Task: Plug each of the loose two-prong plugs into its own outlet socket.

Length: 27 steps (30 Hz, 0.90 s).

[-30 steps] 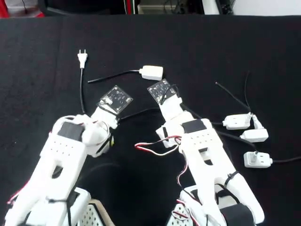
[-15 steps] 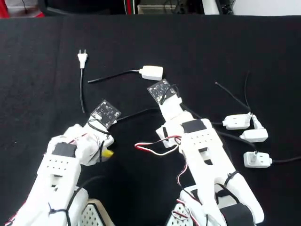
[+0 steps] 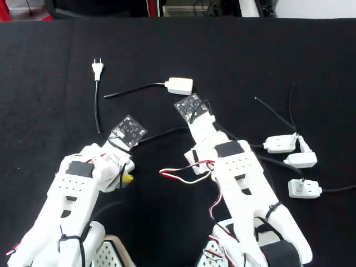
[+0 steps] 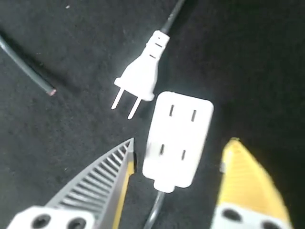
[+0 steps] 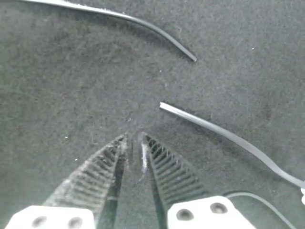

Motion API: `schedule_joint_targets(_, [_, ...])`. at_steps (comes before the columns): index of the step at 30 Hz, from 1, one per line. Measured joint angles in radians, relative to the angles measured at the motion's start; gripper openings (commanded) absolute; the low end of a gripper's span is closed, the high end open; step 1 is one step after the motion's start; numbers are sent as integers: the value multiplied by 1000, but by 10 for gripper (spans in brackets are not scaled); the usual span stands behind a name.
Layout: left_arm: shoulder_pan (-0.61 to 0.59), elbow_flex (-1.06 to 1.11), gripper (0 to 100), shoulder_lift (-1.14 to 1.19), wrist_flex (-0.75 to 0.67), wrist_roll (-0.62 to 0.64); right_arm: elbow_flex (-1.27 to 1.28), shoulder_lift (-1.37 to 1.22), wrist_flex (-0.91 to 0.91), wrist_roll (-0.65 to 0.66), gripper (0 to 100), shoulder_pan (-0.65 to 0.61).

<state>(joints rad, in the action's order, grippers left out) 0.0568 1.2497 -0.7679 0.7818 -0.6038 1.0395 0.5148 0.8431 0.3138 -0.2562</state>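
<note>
The left end effector (image 4: 182,140) hangs wide open over a white socket block (image 4: 177,138) that lies face up on the black desk (image 3: 50,50) with its slots showing. The block sits between the grey ribbed finger (image 4: 102,183) and the yellow one (image 4: 243,183), and neither clearly presses on it, so nothing is gripped. A loose two-prong plug (image 4: 138,78) lies flat just beside the block's corner. Its prongs angle away from the slots, so it will likely need turning before it can go in. Straddling the block looks like a way to line up a grasp, either to steady the socket or to shift to the plug. The right end effector (image 5: 134,140) is closed to a sliver and holds nothing. It sits over bare cloth near two cut cable ends (image 5: 162,104), probably parked out of the way. In the high view, another plug (image 3: 97,68) lies toward the far left corner, its cord trailing back toward the near edge. A lone socket (image 3: 179,85) rests near the middle of the far side. More white sockets (image 3: 280,143) cluster by the right edge, but whether any is already mated is too small to tell.
</note>
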Motion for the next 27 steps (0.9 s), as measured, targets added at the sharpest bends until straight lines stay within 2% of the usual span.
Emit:
schedule_joint_targets(2, [26, 2, 123, 2, 0, 0, 0, 0, 0, 0, 33, 0])
schedule_joint_targets(7, [72, 2, 148, 20, 15, -2, 0, 0, 0, 0, 33, 0])
schedule_joint_targets(16, [198, -55, 148, 2, 281, -3, 0, 0, 0, 0, 33, 0])
schedule_joint_targets(23, [239, -55, 154, -115, 379, 3, 0, 0, 0, 0, 33, 0])
schedule_joint_targets(27, [245, -55, 250, -236, 396, 75, 0, 0, 0, 0, 33, 0])
